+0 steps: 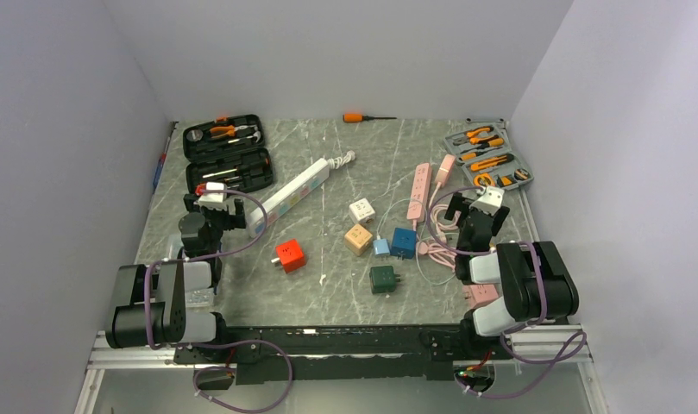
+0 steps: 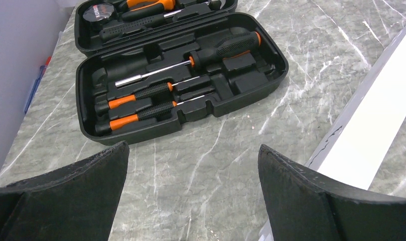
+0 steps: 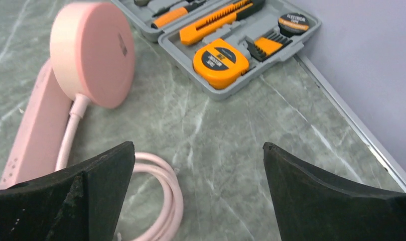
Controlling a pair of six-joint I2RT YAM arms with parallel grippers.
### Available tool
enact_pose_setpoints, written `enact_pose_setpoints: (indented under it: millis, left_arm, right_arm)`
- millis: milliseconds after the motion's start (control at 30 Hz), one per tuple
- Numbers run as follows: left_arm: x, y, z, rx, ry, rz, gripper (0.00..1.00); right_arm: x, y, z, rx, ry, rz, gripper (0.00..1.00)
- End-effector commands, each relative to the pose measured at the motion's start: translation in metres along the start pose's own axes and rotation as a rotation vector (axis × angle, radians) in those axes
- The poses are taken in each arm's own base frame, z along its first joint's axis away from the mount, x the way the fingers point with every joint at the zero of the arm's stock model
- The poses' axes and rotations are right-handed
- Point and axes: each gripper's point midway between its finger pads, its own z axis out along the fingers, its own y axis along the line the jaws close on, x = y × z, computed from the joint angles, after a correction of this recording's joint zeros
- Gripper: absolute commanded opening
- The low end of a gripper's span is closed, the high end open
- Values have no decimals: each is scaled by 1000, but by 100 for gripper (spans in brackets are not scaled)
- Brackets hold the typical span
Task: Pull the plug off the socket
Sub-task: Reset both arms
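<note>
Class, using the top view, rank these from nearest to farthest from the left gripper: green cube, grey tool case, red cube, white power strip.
1. White power strip, just right of the left gripper.
2. Red cube, left of centre.
3. Green cube, around the centre.
4. Grey tool case, far right corner.

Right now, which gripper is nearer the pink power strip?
Right. The right gripper hangs open just right of the pink power strip, by its coiled cable; the left gripper is across the table, beside the black tool case.
</note>
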Motion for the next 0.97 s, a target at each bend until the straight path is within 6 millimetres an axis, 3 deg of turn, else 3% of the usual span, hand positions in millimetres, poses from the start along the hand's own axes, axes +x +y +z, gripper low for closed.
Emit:
enact_pose_setpoints:
  millis: [0, 933]
  left_arm:
    - [-14, 2, 2, -11, -56, -1, 99]
    - [-14, 2, 3, -22, -49, 4, 99]
  right_arm:
    - [-20, 8, 8, -24, -56, 52, 100]
    - [-22, 6, 6, -22, -71, 50, 100]
